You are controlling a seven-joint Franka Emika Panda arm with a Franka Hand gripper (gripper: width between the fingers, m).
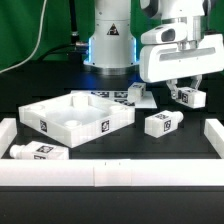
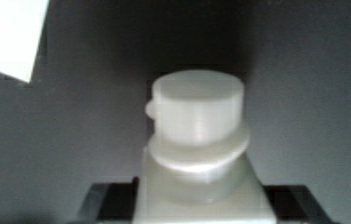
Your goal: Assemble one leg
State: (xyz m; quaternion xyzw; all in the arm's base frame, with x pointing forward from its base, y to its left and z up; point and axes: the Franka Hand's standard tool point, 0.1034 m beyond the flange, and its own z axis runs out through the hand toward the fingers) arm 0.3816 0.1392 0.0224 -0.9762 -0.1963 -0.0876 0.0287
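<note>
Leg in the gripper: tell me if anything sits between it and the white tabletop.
A second leg lies on the table between the held leg and the tabletop, a little nearer the camera in the exterior view. The gripper looks closed on its leg. Another leg, on the marker sheet, also stands in the way.

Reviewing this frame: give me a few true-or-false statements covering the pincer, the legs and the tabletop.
1. The pincer is shut on the held leg. True.
2. The tabletop sits at the exterior view's far right. False: it sits left of centre.
3. A loose leg lies between the tabletop and the pincer. True.
4. A leg stands mounted in the tabletop. False: no leg shows attached to it.
5. Only one leg lies loose. False: a second leg lies near the exterior view's lower left.
</note>
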